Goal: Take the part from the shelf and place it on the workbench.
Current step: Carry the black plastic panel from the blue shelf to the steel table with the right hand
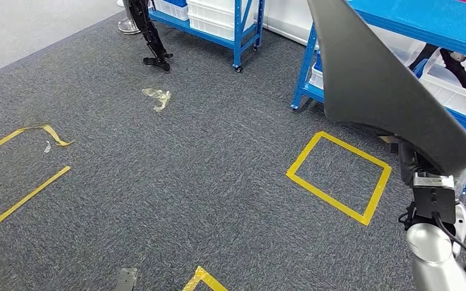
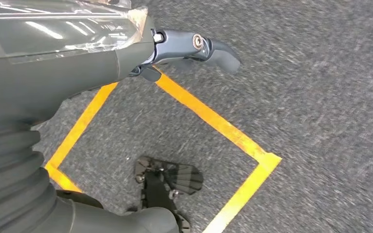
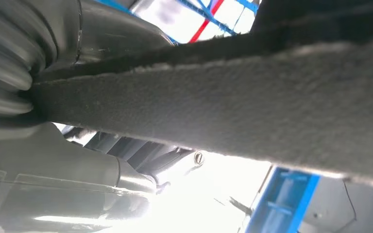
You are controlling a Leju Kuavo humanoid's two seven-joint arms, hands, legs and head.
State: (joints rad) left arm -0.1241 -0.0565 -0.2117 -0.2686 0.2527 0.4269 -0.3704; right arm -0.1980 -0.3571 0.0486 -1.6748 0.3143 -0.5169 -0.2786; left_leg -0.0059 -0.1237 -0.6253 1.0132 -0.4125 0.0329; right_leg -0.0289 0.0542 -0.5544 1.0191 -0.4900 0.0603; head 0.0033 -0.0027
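The part (image 1: 382, 79), a long dark grey panel tapering to a point, is carried at the right of the head view, held by the right hand (image 3: 77, 160), whose thumb and fingers are clamped on it. The left hand (image 2: 184, 48) hangs over the carpet (image 1: 188, 170) with nothing in it, fingers apart.

Risks, as judged: the panel stands tall above the grip, so it could tilt or slip out when the robot turns; its upper end could strike the blue shelf (image 1: 455, 24) close behind it.

The workbench is not made out. The fingers' hold is hidden in the head view by the panel's lower edge. The panel's tip is cut off at the frame's top.
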